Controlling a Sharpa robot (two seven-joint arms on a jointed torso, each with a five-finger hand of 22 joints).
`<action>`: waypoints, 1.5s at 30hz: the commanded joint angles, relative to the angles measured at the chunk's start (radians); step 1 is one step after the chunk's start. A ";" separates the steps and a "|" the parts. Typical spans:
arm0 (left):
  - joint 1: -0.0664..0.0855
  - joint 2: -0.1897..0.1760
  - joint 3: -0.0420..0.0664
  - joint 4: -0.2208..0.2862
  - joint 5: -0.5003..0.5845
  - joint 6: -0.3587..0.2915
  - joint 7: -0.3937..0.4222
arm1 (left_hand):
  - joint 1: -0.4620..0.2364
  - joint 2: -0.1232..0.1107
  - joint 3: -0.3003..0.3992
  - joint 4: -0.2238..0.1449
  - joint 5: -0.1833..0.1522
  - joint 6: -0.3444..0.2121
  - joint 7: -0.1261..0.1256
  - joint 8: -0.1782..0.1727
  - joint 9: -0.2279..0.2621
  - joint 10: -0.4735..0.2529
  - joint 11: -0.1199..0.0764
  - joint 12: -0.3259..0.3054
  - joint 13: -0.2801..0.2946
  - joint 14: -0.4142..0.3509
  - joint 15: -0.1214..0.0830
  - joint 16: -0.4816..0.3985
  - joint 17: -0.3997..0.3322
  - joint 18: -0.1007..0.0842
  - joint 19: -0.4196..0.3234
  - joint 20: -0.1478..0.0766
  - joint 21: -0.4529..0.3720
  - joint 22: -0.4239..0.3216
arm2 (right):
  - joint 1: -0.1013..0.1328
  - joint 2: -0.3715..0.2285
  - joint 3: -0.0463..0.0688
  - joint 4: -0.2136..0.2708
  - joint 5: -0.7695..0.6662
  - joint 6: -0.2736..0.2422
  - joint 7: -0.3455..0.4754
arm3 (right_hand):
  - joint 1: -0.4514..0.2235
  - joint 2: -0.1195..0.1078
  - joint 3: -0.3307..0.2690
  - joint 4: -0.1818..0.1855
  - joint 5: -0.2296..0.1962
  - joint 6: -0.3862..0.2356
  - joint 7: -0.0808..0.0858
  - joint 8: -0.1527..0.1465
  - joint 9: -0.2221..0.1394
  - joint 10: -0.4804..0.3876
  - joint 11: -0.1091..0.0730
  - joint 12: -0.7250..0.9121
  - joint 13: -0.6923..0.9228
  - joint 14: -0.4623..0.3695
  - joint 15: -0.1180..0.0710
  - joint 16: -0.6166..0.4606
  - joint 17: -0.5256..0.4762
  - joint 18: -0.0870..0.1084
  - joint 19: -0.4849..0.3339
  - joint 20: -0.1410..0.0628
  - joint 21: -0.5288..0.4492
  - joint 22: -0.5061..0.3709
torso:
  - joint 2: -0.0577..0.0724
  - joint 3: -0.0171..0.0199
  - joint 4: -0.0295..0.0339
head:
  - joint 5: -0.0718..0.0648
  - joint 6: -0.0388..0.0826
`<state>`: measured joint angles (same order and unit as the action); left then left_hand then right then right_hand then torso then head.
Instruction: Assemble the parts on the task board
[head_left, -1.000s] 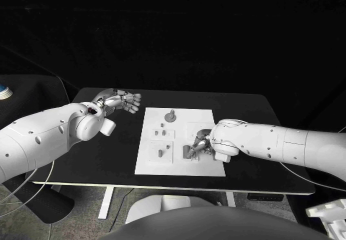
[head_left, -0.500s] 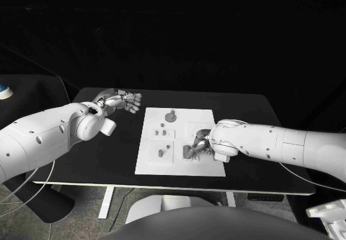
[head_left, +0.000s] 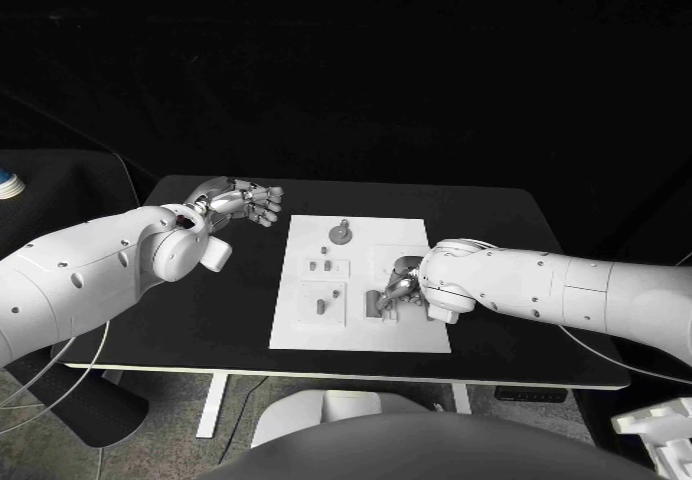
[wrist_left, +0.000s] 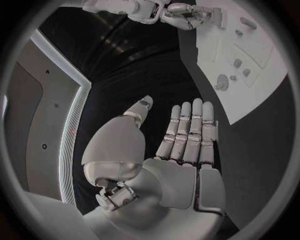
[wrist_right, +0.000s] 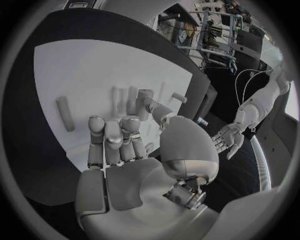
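Right hand (head_left: 400, 288) hangs low over the near right part of the white board (head_left: 310, 330), fingers bent downward onto a cluster of small grey parts (wrist_right: 128, 99). In the right wrist view its fingertips (wrist_right: 106, 131) sit just short of a pale, low part and a flat block, and the thumb reaches toward the block; whether anything is actually pinched I cannot tell, since the fingers hide the contact. One loose peg (wrist_right: 62, 113) lies flat on the board off to the side of the fingers, apart from them. Farther out, the left hand (head_left: 242, 203) hovers over the black table (head_left: 490, 215) beyond the board's far left corner, fingers straight and together, holding nothing. My reading is that the step in hand is seating or picking a part in this cluster; the next move calls for a sure pinch and straight alignment over its slot.
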<state>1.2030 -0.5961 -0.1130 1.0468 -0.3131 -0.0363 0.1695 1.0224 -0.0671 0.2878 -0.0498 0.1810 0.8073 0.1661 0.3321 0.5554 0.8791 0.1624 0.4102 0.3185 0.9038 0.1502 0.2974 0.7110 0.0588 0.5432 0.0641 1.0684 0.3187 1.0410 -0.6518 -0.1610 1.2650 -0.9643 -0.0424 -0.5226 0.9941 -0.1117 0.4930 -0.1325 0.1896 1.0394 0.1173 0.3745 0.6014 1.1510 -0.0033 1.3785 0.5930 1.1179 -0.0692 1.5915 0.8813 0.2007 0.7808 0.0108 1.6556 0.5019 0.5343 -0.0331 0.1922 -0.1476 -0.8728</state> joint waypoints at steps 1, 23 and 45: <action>0.001 0.002 0.001 0.002 -0.002 0.012 0.009 | -0.009 -0.001 -0.005 -0.001 0.003 0.001 -0.002 -0.003 -0.001 -0.001 0.000 -0.004 0.001 -0.006 0.002 -0.006 -0.002 -0.006 -0.005 0.001 -0.004 0.002 | -0.001 0.001 0.000 -0.001 -0.023 -0.030 0.002 | -0.002 0.007 0.000 0.006 -0.003 0.023 0.017 0.007 0.002 0.006 0.000 0.006 0.001 0.003 -0.009 0.006 0.001 0.015 0.000 0.002 0.108 0.002 | 0.000 0.0005 -0.0002 | -0.001 0.000; 0.001 0.001 0.001 0.000 -0.002 0.007 0.009 | -0.009 -0.001 -0.005 -0.001 0.003 0.001 -0.002 -0.004 -0.001 -0.001 0.000 -0.005 0.001 -0.007 0.002 -0.006 -0.002 -0.006 -0.005 0.001 -0.005 0.002 | 0.016 -0.065 0.007 0.032 0.003 -0.039 -0.002 | -0.034 -0.012 -0.021 0.018 -0.005 0.010 0.021 -0.001 0.001 0.013 0.000 0.006 0.001 0.010 -0.008 0.006 0.000 0.012 0.006 0.004 0.109 0.003 | -0.001 0.0009 -0.0019 | -0.011 0.000; 0.002 -0.013 0.001 0.009 -0.002 0.003 0.006 | -0.010 -0.001 -0.006 -0.001 0.003 0.000 -0.001 -0.004 -0.001 -0.001 0.000 -0.005 0.001 -0.007 0.002 -0.006 -0.003 -0.006 -0.006 0.001 -0.005 0.002 | 0.041 -0.147 0.014 -0.006 -0.032 0.071 -0.058 | -0.096 -0.014 -0.046 0.035 -0.006 -0.012 0.025 -0.014 -0.001 0.010 0.001 -0.003 -0.003 0.008 -0.007 -0.001 -0.003 0.010 0.003 0.007 0.102 0.000 | 0.001 0.0035 -0.0040 | -0.039 0.000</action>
<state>1.2032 -0.6090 -0.1130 1.0527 -0.3134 -0.0363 0.1689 1.0224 -0.0672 0.2878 -0.0498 0.1810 0.8073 0.1661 0.3321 0.5554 0.8792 0.1624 0.4102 0.3184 0.9038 0.1502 0.2974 0.7100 0.0586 0.5433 0.0642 1.0684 0.3193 1.0833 -0.8008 -0.1473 1.2543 -0.9717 -0.0172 -0.5665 0.9069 -0.1249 0.4513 -0.0966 0.1896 1.0273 0.1362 0.3656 0.6013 1.1580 -0.0034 1.3785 0.5909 1.1275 -0.0714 1.5914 0.8794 0.2004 0.7844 0.0144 1.6556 0.5036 0.5343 -0.0309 0.1882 -0.1846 -0.8728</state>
